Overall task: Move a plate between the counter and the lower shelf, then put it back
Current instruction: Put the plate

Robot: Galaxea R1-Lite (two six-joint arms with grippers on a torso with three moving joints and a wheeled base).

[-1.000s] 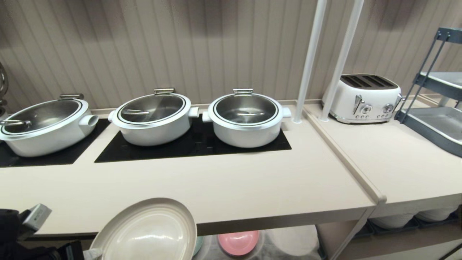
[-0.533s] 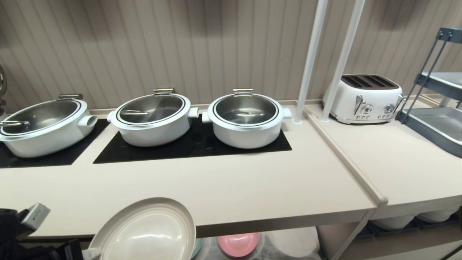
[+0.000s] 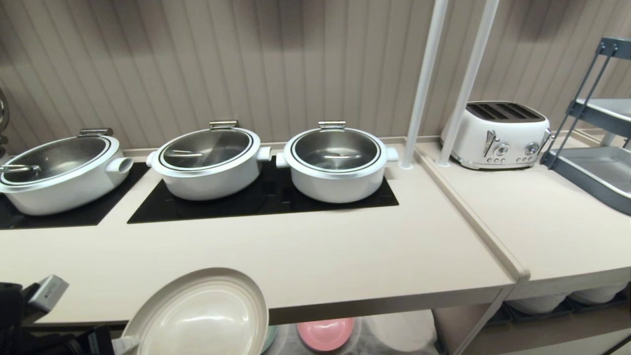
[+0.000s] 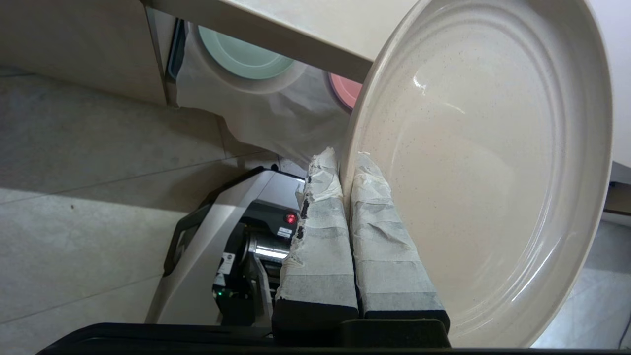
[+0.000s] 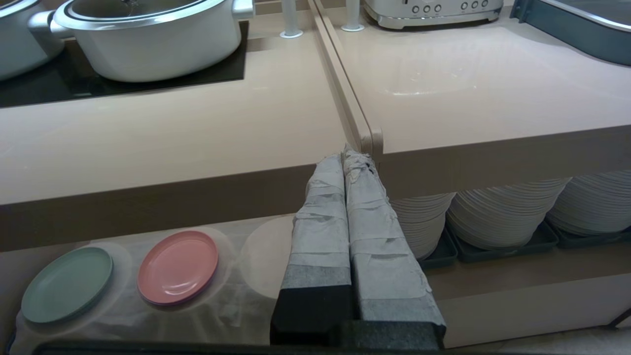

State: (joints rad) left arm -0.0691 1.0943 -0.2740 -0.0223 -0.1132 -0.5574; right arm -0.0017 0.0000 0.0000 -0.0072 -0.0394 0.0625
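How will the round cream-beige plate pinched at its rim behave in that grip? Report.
The round cream-beige plate looks rigid, holding its shape though the left gripper pinches only its rim. Its glossy face suggests slipperiness. Held tilted by one edge, it may pivot or slip; it could break if ceramic.

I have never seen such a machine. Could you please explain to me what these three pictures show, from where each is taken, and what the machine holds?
It is a robot with two arms. One camera sits on its head and looks down at the counter, where three white pots stand on black hob panels. A white toaster stands on the adjoining top. The other two cameras sit on the wrists, behind the fingers. The left gripper is shut on the rim of the cream plate, held tilted in front of the counter's edge. The right gripper is shut and holds nothing. Below the counter is the lower shelf, draped in white cloth, with a green plate and a pink plate.
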